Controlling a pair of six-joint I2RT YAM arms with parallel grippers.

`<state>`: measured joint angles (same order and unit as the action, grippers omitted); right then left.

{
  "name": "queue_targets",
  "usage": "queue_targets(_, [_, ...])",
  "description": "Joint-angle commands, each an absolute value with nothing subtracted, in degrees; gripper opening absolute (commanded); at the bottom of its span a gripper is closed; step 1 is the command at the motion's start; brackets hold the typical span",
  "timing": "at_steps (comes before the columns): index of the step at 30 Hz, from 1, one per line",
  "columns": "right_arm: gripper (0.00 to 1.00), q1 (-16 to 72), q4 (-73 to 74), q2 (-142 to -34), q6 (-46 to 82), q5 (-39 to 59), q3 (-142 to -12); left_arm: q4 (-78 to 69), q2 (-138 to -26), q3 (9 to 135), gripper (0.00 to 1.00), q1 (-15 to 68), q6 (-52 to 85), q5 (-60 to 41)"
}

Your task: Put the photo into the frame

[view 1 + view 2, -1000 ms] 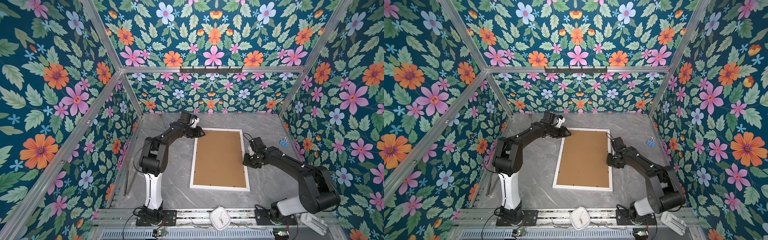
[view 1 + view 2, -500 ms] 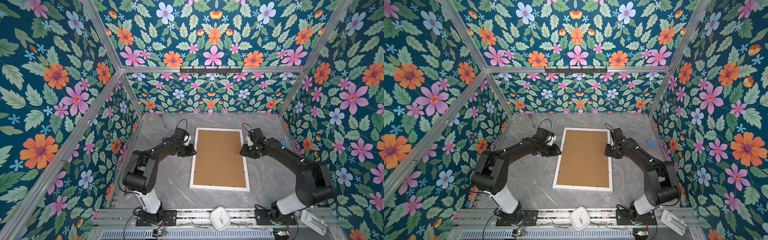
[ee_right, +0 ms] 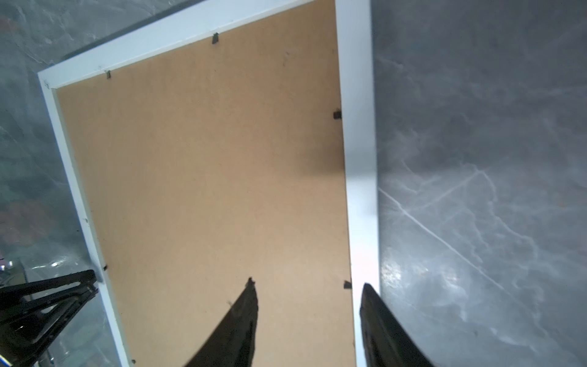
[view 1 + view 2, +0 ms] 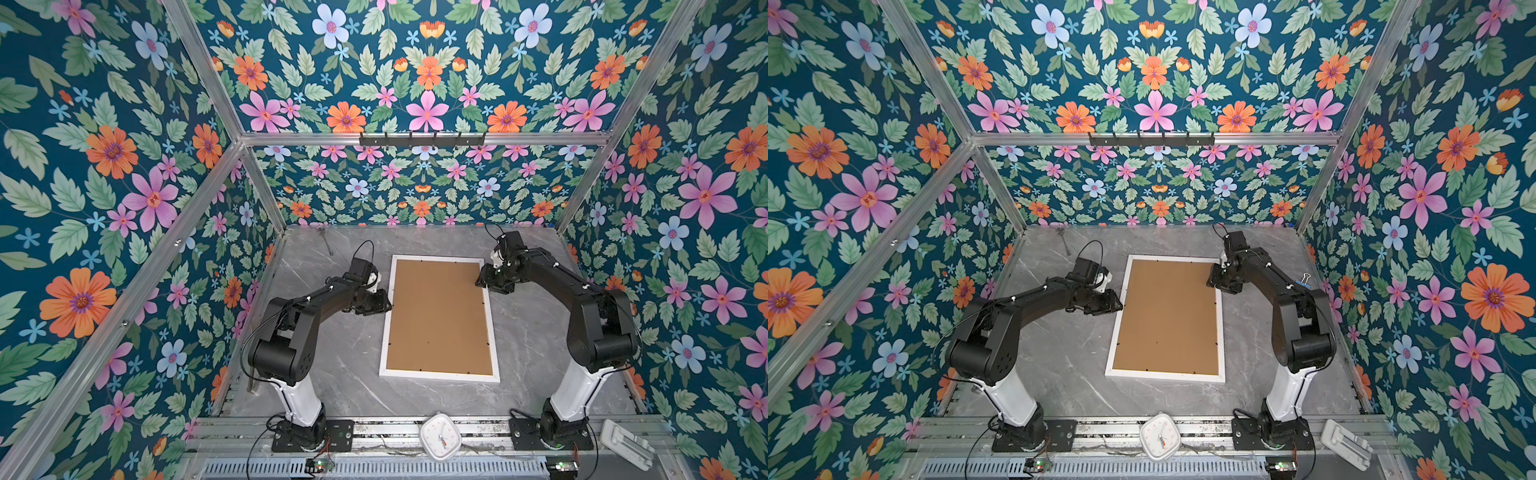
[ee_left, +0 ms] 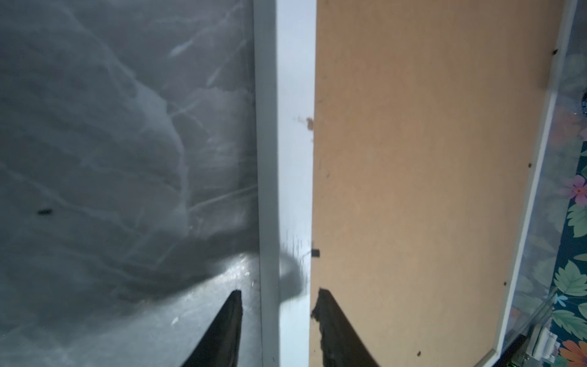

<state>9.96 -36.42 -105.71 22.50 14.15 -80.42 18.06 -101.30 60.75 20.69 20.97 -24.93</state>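
The frame [image 4: 436, 376] lies flat and back up in the middle of the table [image 4: 332, 357], with a brown board [image 4: 440, 316] filling it. The left arm is folded low with its elbow away from the frame. Its forearm reaches in to the frame's left long edge, somewhat nearer the far corner. The left gripper [image 5: 278, 295] is spread astride that white border. One finger [image 5: 230, 317] is over bare table, with a slit of table between it and the border, and the other is at the board's edge. The right arm arches over to the right long edge, close to the far corner. The right gripper [image 3: 308, 286] is spread wider, one finger well in over the board and the other at the border's outer side. Neither pinches anything. Bare table runs along all four frame edges, widest at left and right.
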Motion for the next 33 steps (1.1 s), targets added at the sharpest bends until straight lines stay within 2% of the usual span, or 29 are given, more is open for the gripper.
queue_targets(1, [0.53, 9.93, -38.55, -107.87, 21.77, 15.05, -83.32, 17.49, -102.78, 62.25, 0.42, 20.70, 21.49, -23.91])
queue_targets(18, [0.53, 9.81, -39.09, -121.70, 21.98, 12.64, -98.26, 20.02, -104.85, 63.31, 0.38, 20.83, 21.55, -21.19])
queue_targets(33, [0.53, 9.76, -39.90, -126.21, 20.85, 12.44, -100.39, 20.65, -105.03, 63.31, 0.37, 21.11, 21.53, -20.84])
